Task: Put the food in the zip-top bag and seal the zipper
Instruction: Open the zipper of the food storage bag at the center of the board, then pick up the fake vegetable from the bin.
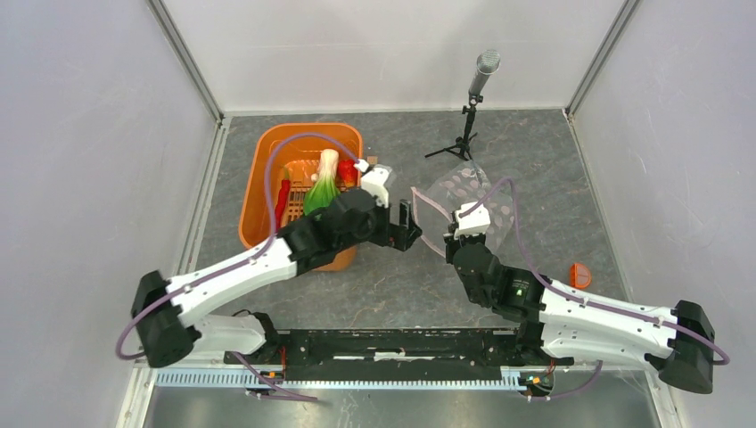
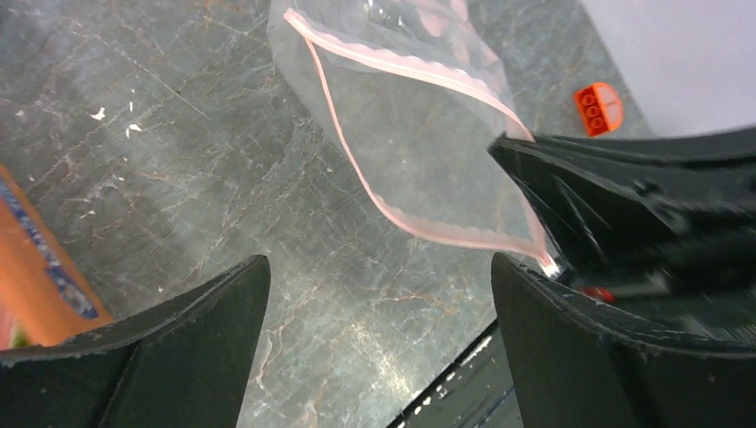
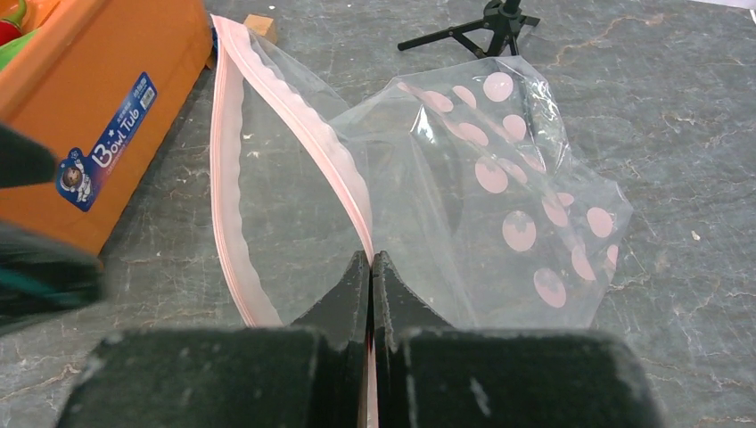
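Right gripper (image 3: 370, 267): closed tight, pinching the pink zipper (image 3: 228, 178) at the bag's near corner.
Left gripper (image 2: 379, 267): fingers wide apart, holding nothing, just left of the bag's mouth.
Zip-top bag (image 1: 472, 192): middle of the top view, right of centre, mouth gaping open to the left.
Food (image 1: 321, 185): in the orange tub (image 1: 254, 214), upper left of the top view.
Microphone stand (image 1: 465, 134): far back, upper middle.

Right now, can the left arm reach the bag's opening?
Probably yes. The left gripper is open and points straight at the mouth of the bag, with only bare table between them. The right gripper is shut on the zipper, holding the mouth open.
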You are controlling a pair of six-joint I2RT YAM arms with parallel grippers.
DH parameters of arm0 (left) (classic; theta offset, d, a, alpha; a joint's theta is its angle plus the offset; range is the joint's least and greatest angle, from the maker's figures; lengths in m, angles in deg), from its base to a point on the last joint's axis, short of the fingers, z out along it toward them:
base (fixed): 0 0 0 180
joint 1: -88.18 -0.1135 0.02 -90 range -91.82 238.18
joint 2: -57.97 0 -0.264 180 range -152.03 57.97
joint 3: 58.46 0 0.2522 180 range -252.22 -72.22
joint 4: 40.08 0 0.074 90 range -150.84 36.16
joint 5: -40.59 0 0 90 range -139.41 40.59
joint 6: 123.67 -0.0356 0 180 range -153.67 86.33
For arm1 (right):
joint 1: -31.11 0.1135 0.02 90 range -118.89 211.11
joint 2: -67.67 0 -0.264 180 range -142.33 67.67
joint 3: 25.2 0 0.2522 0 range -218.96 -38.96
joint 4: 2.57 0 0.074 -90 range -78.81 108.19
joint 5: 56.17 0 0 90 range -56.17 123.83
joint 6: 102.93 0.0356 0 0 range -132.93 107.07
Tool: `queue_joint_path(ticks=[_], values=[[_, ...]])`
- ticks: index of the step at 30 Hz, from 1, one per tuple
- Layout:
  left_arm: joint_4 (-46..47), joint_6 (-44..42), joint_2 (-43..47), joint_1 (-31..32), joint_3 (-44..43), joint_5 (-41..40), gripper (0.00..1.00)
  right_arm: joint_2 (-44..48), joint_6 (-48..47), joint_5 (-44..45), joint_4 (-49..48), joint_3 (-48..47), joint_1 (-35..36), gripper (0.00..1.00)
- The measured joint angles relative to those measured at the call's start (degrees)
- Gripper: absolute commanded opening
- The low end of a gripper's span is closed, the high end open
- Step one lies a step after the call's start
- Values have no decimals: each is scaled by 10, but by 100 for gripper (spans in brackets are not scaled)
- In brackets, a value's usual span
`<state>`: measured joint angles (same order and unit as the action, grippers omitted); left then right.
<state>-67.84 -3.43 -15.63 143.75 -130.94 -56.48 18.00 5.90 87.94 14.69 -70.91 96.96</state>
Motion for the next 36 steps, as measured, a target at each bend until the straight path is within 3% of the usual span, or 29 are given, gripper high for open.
queue_joint_path(ticks=[9,12,16,20,23,30,36], values=[[-50,-50,159,-26,23,-57,100,-1,0,-11,-6,-2,0,0],[-80,-61,174,-87,23,-73,100,-1,2,-20,-9,-2,0,0],[-101,-62,172,-223,28,-58,100,-1,5,-31,-10,-2,0,0],[-103,-61,125,-345,27,-6,100,-1,6,-42,-11,-2,0,0],[-114,-61,45,-388,-2,45,100,-1,6,-50,-12,-2,0,0],[-126,-63,-112,-395,-72,70,100,-1,4,-67,-20,-2,0,0],[-137,-64,-172,-395,-79,40,100,-1,2,-74,-22,-5,0,0]])
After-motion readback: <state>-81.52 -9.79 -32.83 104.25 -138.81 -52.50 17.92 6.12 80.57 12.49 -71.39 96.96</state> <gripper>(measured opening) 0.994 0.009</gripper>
